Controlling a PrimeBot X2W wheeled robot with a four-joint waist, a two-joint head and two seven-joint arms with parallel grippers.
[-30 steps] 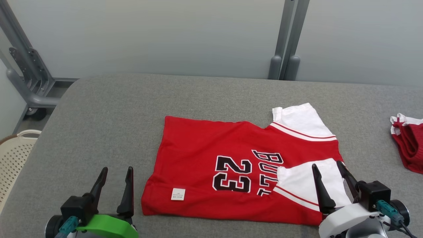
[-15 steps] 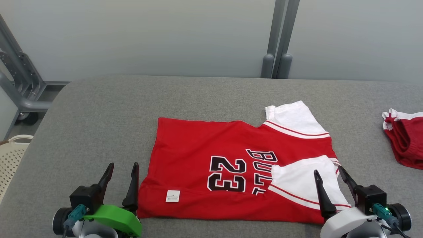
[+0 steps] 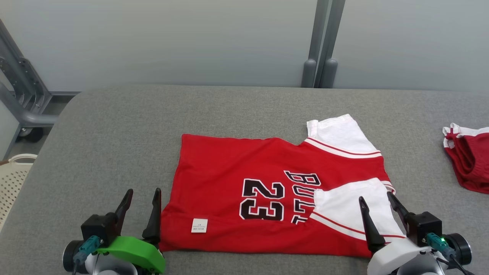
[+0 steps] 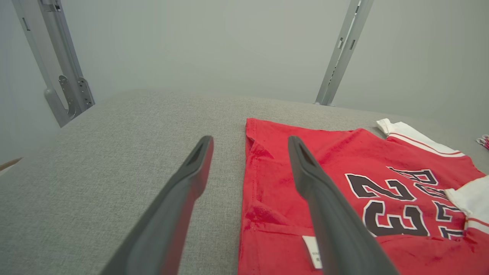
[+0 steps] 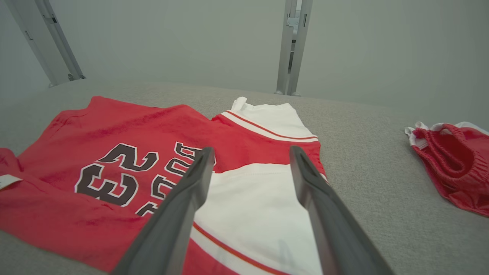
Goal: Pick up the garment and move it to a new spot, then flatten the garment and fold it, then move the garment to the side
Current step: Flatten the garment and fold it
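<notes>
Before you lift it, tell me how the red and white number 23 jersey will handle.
The red and white jersey is probably floppy: its white sleeve lies folded over the body. It looks thin, so likely light. Pushed on the grey cloth surface, it may bunch.

The shorts (image 3: 468, 168) run off the head view's right edge, and the basket (image 3: 11, 183) off its left. The label (image 3: 199, 225) bears print too small to read. The jersey's red near side, folded over, hides the end of its lettering (image 3: 303, 179).
</notes>
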